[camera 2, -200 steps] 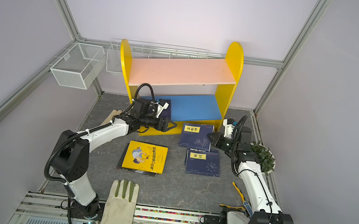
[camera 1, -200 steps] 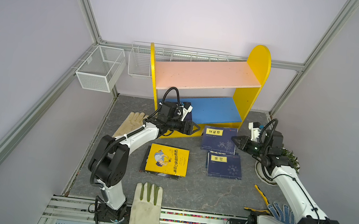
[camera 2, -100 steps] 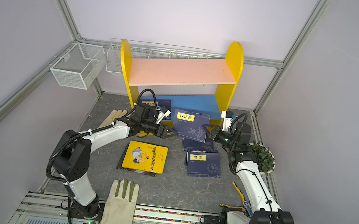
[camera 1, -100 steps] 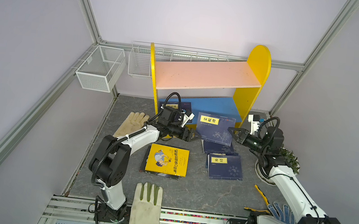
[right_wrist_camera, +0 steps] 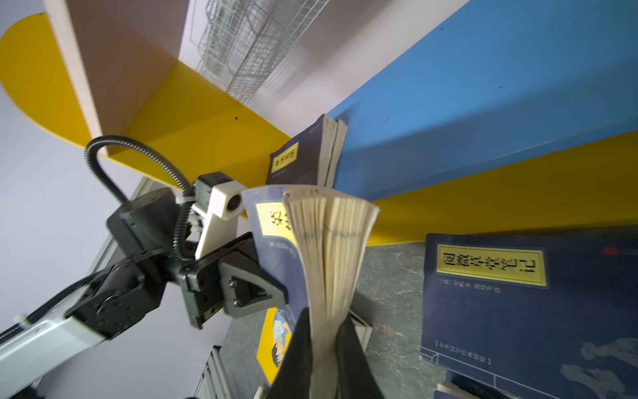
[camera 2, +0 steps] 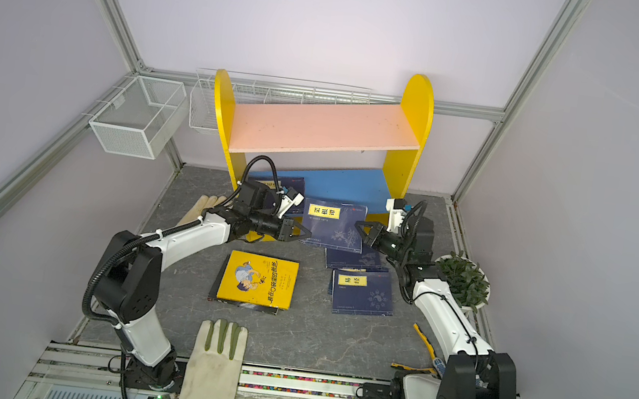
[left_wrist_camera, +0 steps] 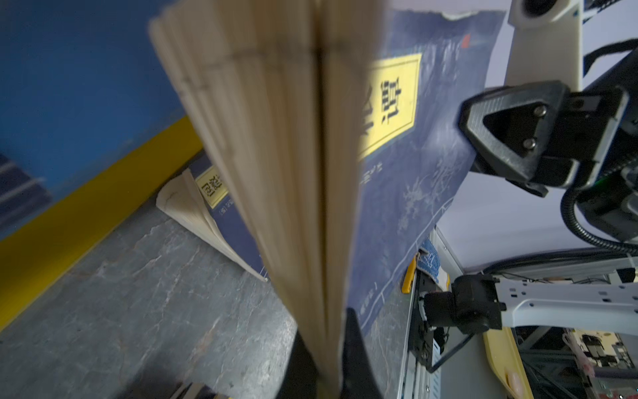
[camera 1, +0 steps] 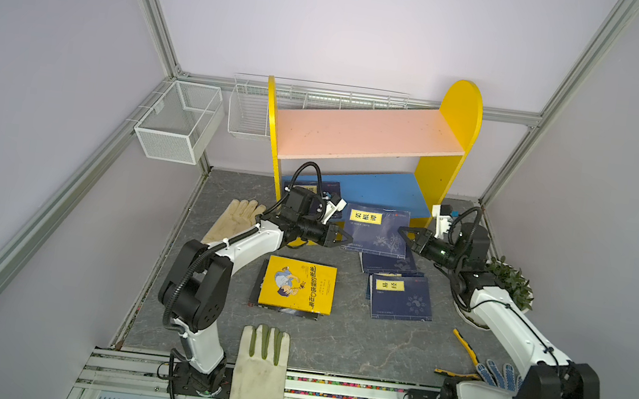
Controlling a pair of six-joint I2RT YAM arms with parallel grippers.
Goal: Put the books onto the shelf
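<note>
The navy book (camera 1: 376, 231) with the yellow title label is hanging tilted between the two pincers, just in front of the shelf (camera 1: 449, 142). The left pincer (camera 1: 346, 238) is pinching one side edge and the right pincer (camera 1: 403, 233) the opposite one, each squeezing pages between its fingers. Behind the left pincer, another navy book (camera 1: 321, 187) is sitting on the blue lower board (camera 1: 382, 188). Below the right pincer a labelled navy book (camera 1: 401, 299) is lying on the grey mat (camera 1: 341, 337), and the yellow cartoon book (camera 1: 298, 286) is lying below the left pincer.

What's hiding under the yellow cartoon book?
A dark book peeks out past the yellow book's left and near edges. The yellow book covers its front, so its picture cannot be seen.
</note>
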